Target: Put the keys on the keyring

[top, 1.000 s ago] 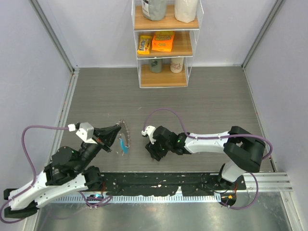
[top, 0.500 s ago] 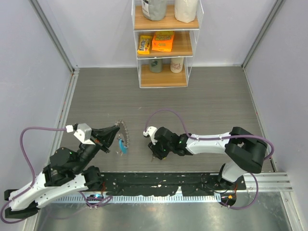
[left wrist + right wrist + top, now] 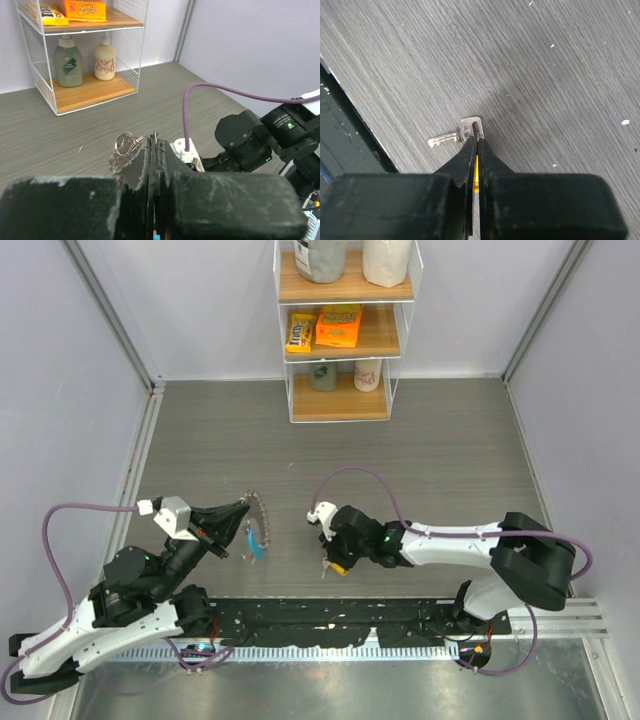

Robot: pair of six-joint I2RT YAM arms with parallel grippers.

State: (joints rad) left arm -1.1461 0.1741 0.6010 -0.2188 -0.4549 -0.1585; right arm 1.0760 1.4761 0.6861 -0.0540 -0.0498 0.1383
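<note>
My left gripper [image 3: 243,508] is shut on the keyring [image 3: 263,515], a thin silvery loop held above the table with its blue tag [image 3: 256,543] hanging below. In the left wrist view the wire sticks out of the shut gripper [image 3: 155,140], with a bunch of small silver rings [image 3: 125,147] just left of it. My right gripper [image 3: 328,562] is low over the table near the front edge, shut on a small key [image 3: 451,137]. The key's silver blade points to the front edge and a strip of yellow [image 3: 476,167] shows between the jaws of the right gripper [image 3: 477,137].
A wire shelf [image 3: 340,340] with snack packs and bottles stands at the back centre, also visible in the left wrist view [image 3: 75,60]. A black rail [image 3: 330,625] [image 3: 340,130] runs along the near edge, close to the right gripper.
My right gripper has gone from open to shut on the key and shifted slightly right and nearer. The left arm and keyring have stayed put.
</note>
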